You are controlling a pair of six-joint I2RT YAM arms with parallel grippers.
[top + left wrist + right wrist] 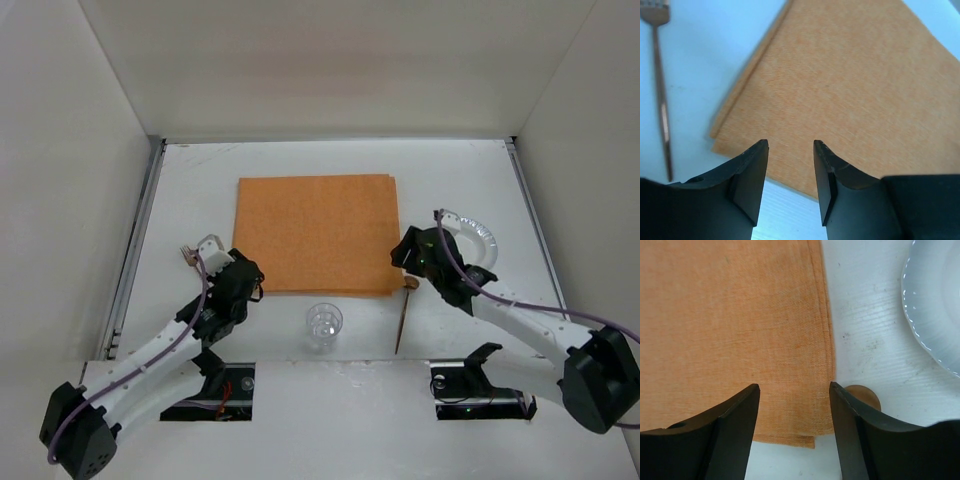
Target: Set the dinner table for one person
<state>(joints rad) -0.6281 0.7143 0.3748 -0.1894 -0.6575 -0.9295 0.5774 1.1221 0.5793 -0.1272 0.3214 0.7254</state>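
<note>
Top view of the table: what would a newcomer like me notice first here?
The bright orange placemat in the middle of the white dinner table stands out at once. A black gripper sits open at each near corner of it: the left gripper and the right gripper. A clear glass stands between the arms, just short of the mat's near edge.

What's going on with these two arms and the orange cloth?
Two robot arms are setting a white table for one. The left gripper and right gripper each hover open over a near corner of the orange placemat, holding nothing. A fork lies left of it, a spoon and white plate right, a clear glass nearer the arms.
</note>
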